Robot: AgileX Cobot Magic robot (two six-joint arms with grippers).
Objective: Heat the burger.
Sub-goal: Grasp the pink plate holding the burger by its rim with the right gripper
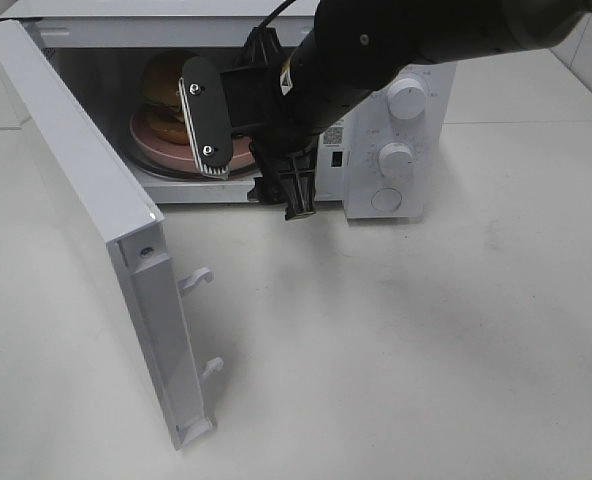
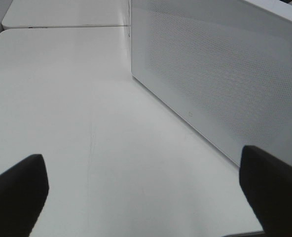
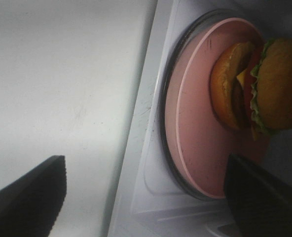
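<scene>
Your burger (image 1: 166,92) sits on the pink plate (image 1: 156,150) inside the microwave (image 1: 396,150), door (image 1: 86,190) swung wide open. Your right gripper (image 1: 251,150) hangs at the mouth of the cavity, fingers spread wide and holding nothing (the plate rests on the glass turntable (image 3: 164,148)). Your left gripper (image 2: 146,197) is also spread wide and empty, over the white table (image 2: 62,98) just beside the door's perforated panel.
</scene>
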